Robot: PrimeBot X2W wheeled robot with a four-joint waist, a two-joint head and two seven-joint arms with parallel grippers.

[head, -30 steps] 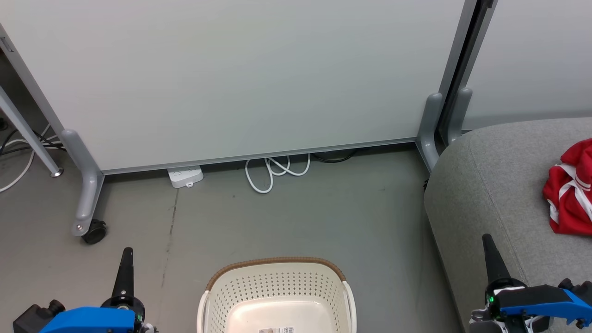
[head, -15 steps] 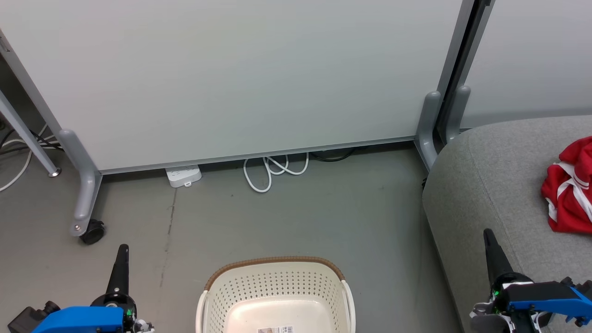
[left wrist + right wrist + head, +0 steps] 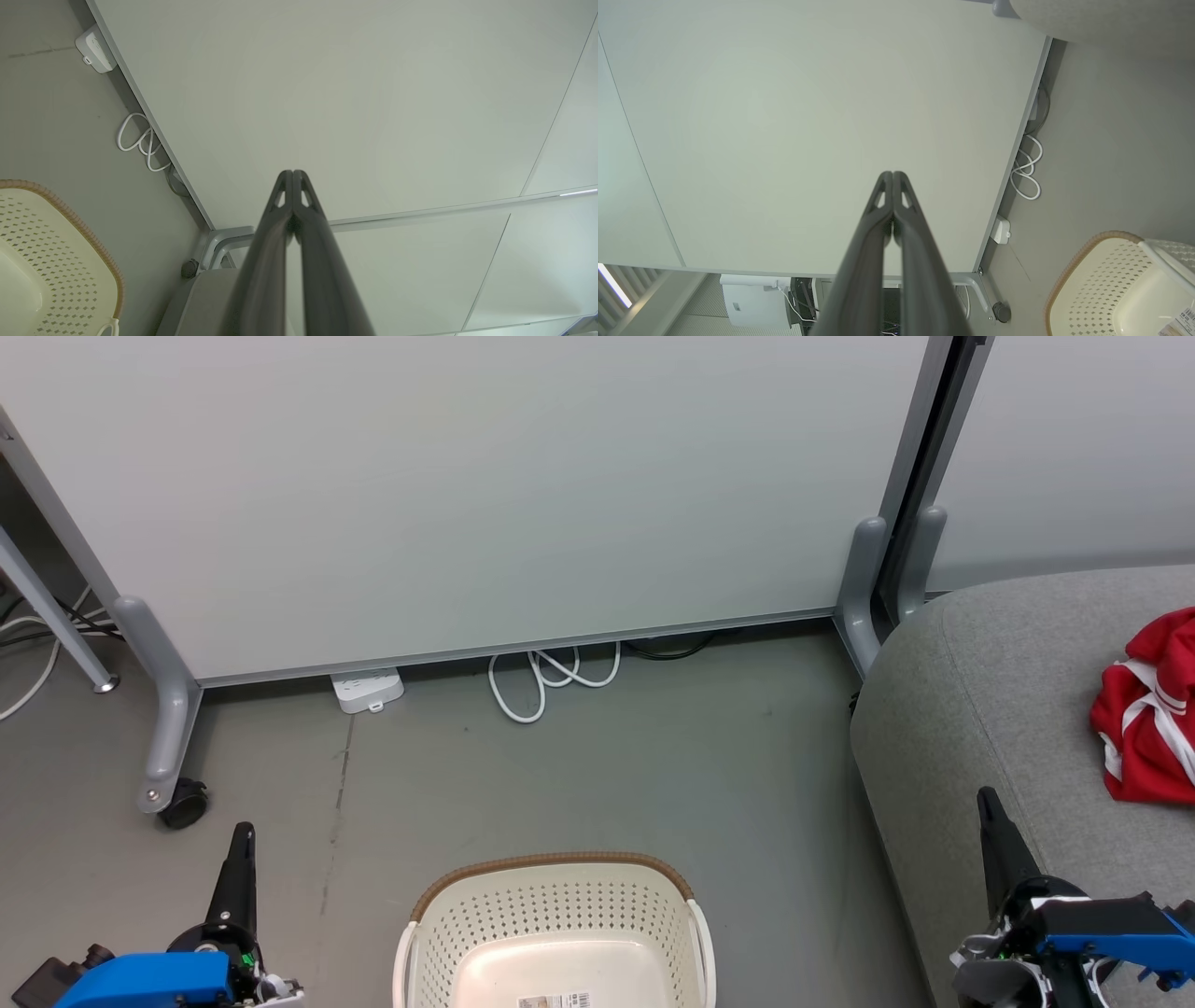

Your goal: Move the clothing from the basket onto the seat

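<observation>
The head view's bottom edge cuts off the oval cream-white perforated plastic basket (image 3: pixel 556 915); its floor label (image 3: pixel 556 1001) is too small to read. The right edge cuts the bright red white-striped garment (image 3: pixel 1146 728) and the large grey fabric seat (image 3: pixel 980 709).

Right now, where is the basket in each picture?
Head view: the basket is at the bottom middle.
Left wrist view: the basket is at the lower left.
Right wrist view: the basket is at the lower right.
Landmark in all three: the white power strip.
</observation>
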